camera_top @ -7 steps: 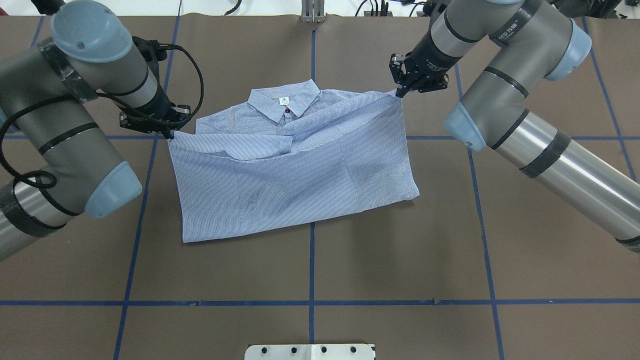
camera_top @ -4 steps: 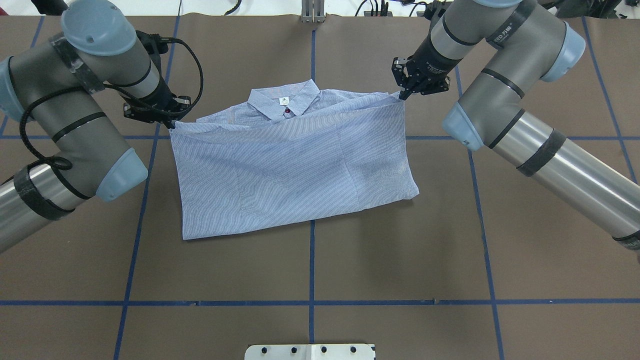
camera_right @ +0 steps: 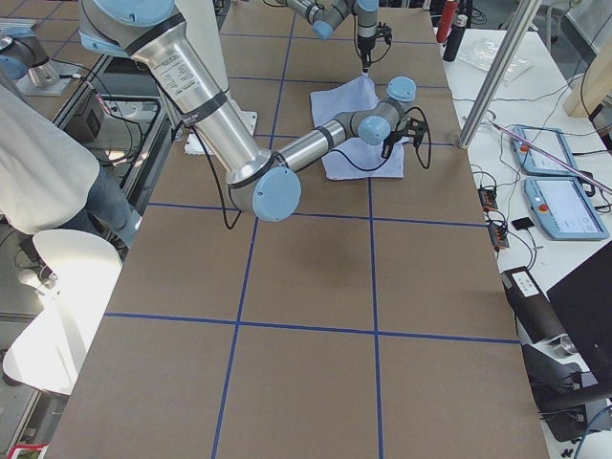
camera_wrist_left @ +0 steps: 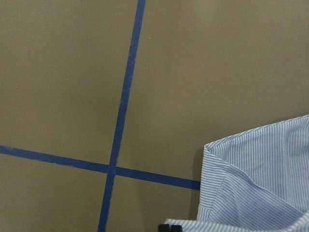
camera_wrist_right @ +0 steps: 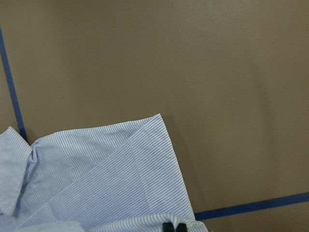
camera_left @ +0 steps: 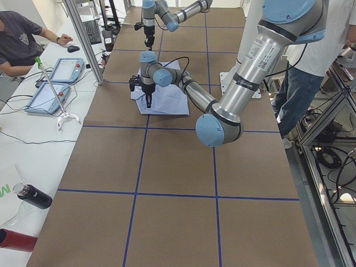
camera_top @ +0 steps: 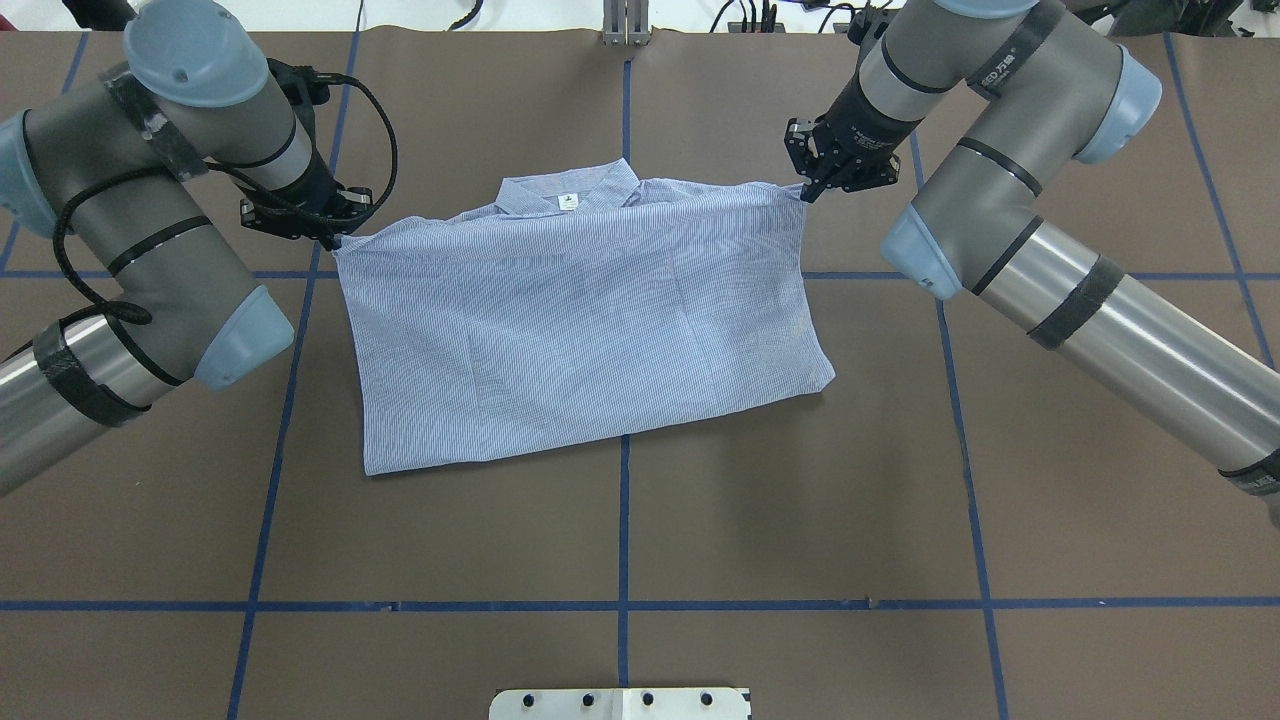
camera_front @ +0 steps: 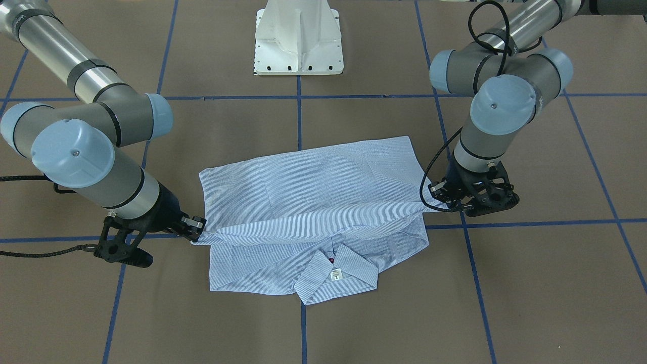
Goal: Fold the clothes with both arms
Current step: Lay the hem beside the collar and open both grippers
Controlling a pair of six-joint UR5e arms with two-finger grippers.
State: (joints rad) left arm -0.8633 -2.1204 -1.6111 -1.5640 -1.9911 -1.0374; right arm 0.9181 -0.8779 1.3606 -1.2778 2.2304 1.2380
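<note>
Fingertips of our left gripper [camera_top: 334,240] were clamped on one corner of the shirt [camera_top: 580,330], and those of our right gripper [camera_top: 806,192] pinched the opposite corner of the same edge. Our right wrist camera showed two black fingertips [camera_wrist_right: 168,226] almost together with striped cloth bunched over them. Our left wrist camera caught two black tips close together at the bottom of its frame, beside the cloth's edge. From the operators' side, nearest lay the collar [camera_front: 313,285], flat on the brown table [camera_top: 800,500], its small white neck label [camera_front: 335,274] facing up and a dark red button [camera_front: 331,261] just behind it. Next came the held edge, stretched between our two grippers and seemingly lifted a little off the layer beneath, which it shaded. From overhead, this edge covered part of the collar. Beyond it the doubled-over body of the shirt lay flat in a rough rectangle, slightly skewed to the blue tape lines [camera_top: 623,520], with its fold line toward our base. The shirt sat near the middle of the table, across the centre tape line. Our left arm [camera_top: 150,250] and right arm [camera_top: 1000,190] flanked it, elbows bent. Farthest back stood the white pedestal [camera_front: 299,40].
</note>
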